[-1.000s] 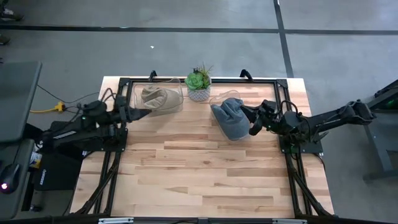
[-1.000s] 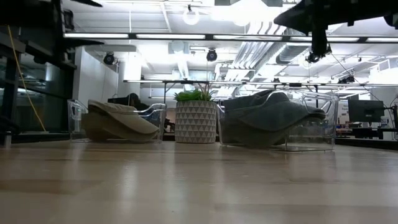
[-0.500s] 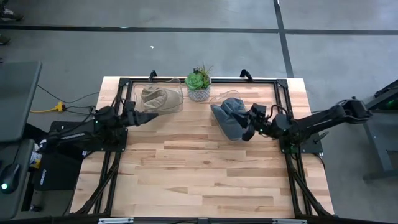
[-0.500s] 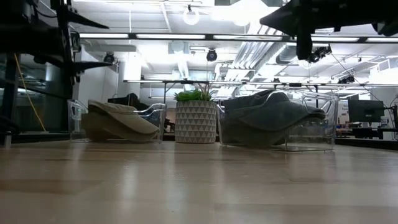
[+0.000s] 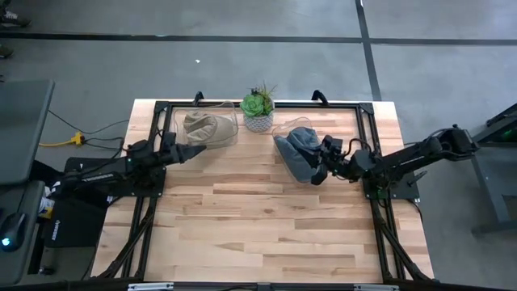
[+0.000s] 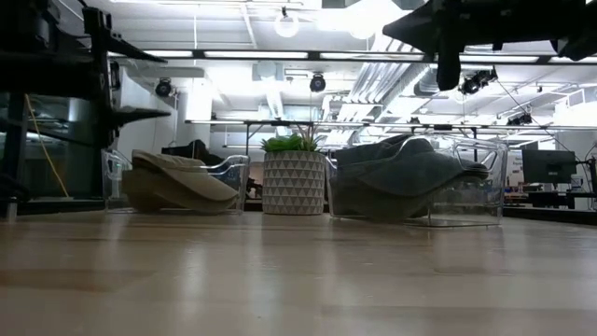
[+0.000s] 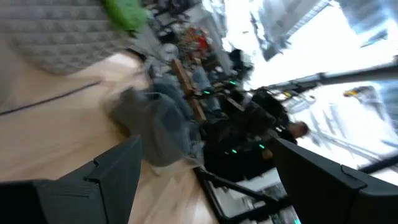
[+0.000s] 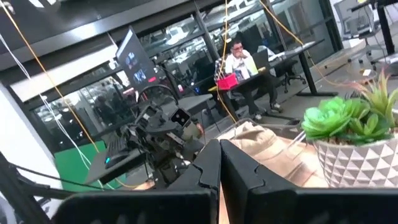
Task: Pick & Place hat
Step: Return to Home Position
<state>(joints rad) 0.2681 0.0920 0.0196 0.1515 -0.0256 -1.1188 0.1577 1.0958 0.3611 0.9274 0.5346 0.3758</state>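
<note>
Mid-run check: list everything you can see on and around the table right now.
brown cap: one, tan-brown, inside the left transparent bin
blue caps: count unclear, grey-blue, piled in the right transparent bin
potted succulent: one, green in a white patterned pot, between the bins
table: one, light wood
people: at least two, one seated at a desk in the room beyond, another in dark clothes across the room
left hand: dark, open, empty, beside the left bin
right hand: dark, shut, empty, at the blue caps' edge
</note>
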